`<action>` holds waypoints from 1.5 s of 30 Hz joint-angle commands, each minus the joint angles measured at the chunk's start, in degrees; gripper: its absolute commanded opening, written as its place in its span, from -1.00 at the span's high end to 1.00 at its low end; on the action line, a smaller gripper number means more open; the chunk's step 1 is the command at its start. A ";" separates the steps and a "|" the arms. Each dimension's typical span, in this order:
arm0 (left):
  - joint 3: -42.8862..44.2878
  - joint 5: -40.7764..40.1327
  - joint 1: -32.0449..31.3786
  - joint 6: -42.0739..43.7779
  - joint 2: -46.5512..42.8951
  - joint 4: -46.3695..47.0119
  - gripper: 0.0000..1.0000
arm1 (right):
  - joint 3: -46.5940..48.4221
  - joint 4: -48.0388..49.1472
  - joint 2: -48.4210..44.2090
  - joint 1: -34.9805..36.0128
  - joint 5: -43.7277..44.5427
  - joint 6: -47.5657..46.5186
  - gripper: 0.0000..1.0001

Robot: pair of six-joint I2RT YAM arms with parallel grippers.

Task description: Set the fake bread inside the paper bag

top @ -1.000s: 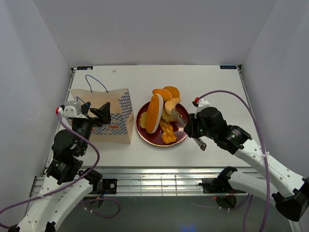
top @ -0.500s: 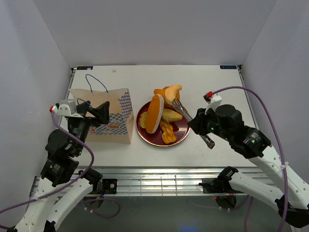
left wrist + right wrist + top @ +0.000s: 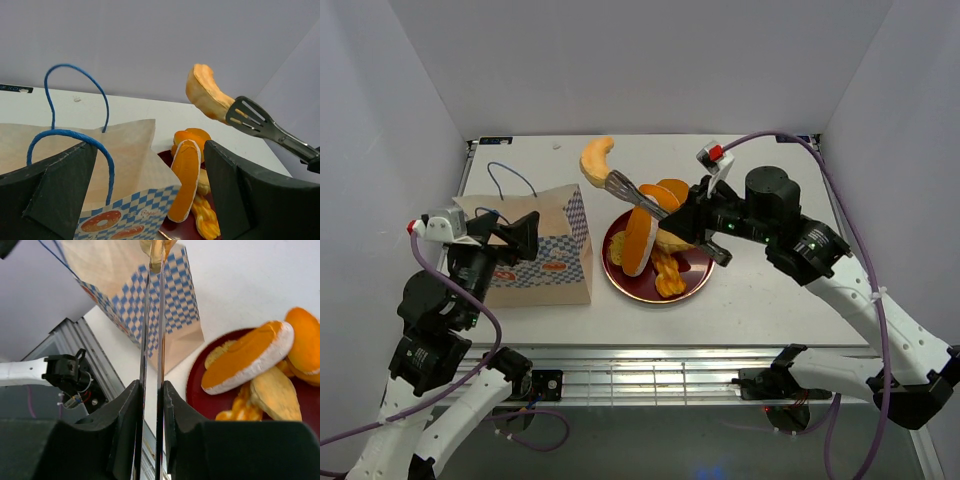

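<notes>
- One curved, glossy orange-golden plastic bread piece (image 3: pixel 595 158) hangs in the air above the bench, pinched at one end by slotted metal tongs (image 3: pixel 640 195).
- It sits near the upper right corner of the tan kraft paper bag (image 3: pixel 545 255) with the blue-and-white checkered band, still outside it.
- The right pincer (image 3: pixel 150 387) is closed around the tongs' handles, squeezing them together.
- The other bread pieces, among them a long oval loaf (image 3: pixel 640 235), lie heaped on the dark red round plate (image 3: pixel 695 275), just right of the bag.
- The bag stands upright, mouth open, blue cord handles raised.
- The left pincer (image 3: pixel 150 146) is spread wide at the bag's near side, gripping nothing.
- Bag and plate rest on the white bench (image 3: pixel 760 170).
</notes>
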 commanded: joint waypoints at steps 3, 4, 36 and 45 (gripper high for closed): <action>0.42 -0.60 -0.19 0.44 -0.11 -2.19 -0.96 | 4.75 9.94 3.87 1.25 -9.41 -1.33 0.84; 0.15 -0.61 -0.19 0.35 -0.11 -2.36 -0.96 | 4.93 10.64 5.00 1.69 -9.68 -1.33 0.84; -0.64 -0.34 -0.19 -4.66 -4.33 -8.16 -0.95 | 3.26 11.71 13.01 14.00 -7.23 -7.05 0.22; 0.24 -0.43 -0.19 -7.90 -4.07 -8.26 -0.95 | 3.52 11.71 12.05 14.00 -5.82 -6.78 0.02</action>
